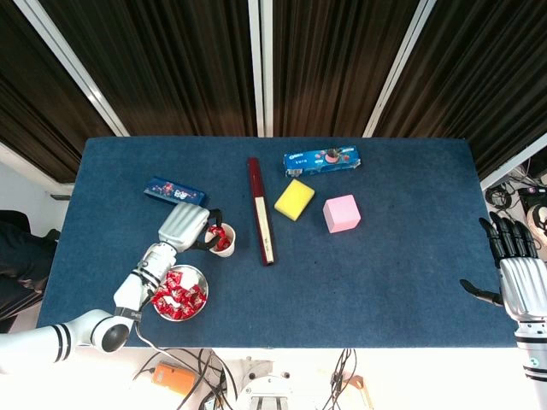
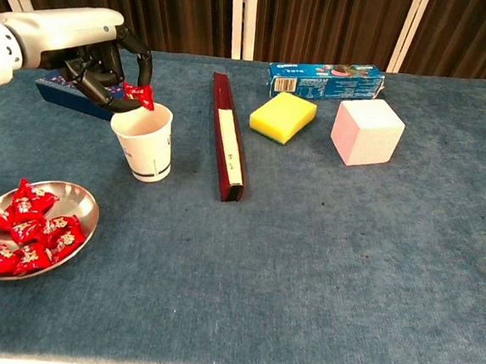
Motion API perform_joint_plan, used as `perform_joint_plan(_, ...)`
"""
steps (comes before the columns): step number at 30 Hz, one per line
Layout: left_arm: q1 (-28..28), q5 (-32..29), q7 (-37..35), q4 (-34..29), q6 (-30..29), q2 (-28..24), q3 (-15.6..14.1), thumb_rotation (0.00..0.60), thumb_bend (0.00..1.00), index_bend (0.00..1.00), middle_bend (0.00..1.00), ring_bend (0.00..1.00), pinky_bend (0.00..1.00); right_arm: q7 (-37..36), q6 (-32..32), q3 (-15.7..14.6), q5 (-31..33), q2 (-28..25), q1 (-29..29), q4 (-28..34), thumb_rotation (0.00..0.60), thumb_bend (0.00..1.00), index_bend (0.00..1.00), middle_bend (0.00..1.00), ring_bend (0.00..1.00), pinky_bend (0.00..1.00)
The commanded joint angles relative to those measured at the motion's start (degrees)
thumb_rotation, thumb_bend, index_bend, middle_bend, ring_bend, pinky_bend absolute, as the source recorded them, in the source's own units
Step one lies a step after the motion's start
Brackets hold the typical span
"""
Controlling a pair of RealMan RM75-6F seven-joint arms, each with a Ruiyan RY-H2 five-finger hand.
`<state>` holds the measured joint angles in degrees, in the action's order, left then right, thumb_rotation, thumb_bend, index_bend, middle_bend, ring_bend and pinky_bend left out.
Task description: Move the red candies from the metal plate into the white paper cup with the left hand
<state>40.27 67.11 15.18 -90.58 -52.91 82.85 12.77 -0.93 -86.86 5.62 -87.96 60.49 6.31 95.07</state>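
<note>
The metal plate (image 2: 86, 205) (image 1: 198, 275) sits near the table's front left with several red candies (image 2: 19, 233) (image 1: 178, 295) on it. The white paper cup (image 2: 145, 146) (image 1: 227, 248) stands just behind it, with red candy showing inside in the head view. My left hand (image 2: 96, 57) (image 1: 185, 225) hovers over the cup's rim and pinches one red candy (image 2: 137, 95) between its fingertips above the opening. My right hand (image 1: 521, 278) is at the far right edge of the head view, fingers spread, holding nothing.
A long dark red box (image 2: 227, 140) lies right of the cup. Right of it are a yellow sponge (image 2: 283, 116), a pink cube (image 2: 366, 131) and a blue cookie box (image 2: 324, 79). A dark blue box (image 1: 174, 193) lies behind my left hand.
</note>
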Motion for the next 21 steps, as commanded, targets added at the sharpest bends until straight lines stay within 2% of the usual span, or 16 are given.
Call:
perform_joint_plan(1, -0.2, -1.0, 1.0, -1.1, -0.6, -0.7, -0.7, 0.568, 0.23, 0.4, 0.97, 0.86, 0.75, 0.2, 0.1, 0.0, -0.1, 0.0, 0.1, 0.1, 0.6, 0.16, 0.0, 0.06, 0.0, 0.0)
perform_joint_plan(6, -1.8, 0.1, 1.0, -3.7, -3.5, -2.4, -1.8, 0.562, 0.2, 0.35, 0.97, 0.86, 0.75, 0.6, 0.2, 0.2, -0.2, -0.1, 0.3, 0.5, 0.6, 0.16, 0.0, 0.06, 0.0, 0.0)
perform_joint_plan(12, -7.3, 5.3, -2.4, -6.8, -11.7, -5.8, -4.6, 0.561, 0.2, 0.35, 0.97, 0.86, 0.75, 1.3, -0.5, 0.6, -0.7, -0.6, 0.5, 1.3, 0.6, 0.16, 0.0, 0.06, 0.0, 0.0)
perform_joint_plan(17, -13.1, 9.4, -6.4, -6.1, -17.7, -7.4, -8.8, 0.564, 0.21, 0.38, 0.97, 0.86, 0.75, 2.0, -0.7, 0.9, -1.3, -1.2, 0.8, 2.1, 0.6, 0.16, 0.0, 0.06, 0.0, 0.0)
perform_joint_plan(21, -15.0, 11.2, -6.4, -3.5, -17.2, -6.4, -12.4, 0.565, 0.22, 0.39, 0.97, 0.86, 0.75, 2.3, -0.3, 0.9, -1.5, -1.1, 1.3, 2.4, 0.6, 0.16, 0.0, 0.06, 0.0, 0.0)
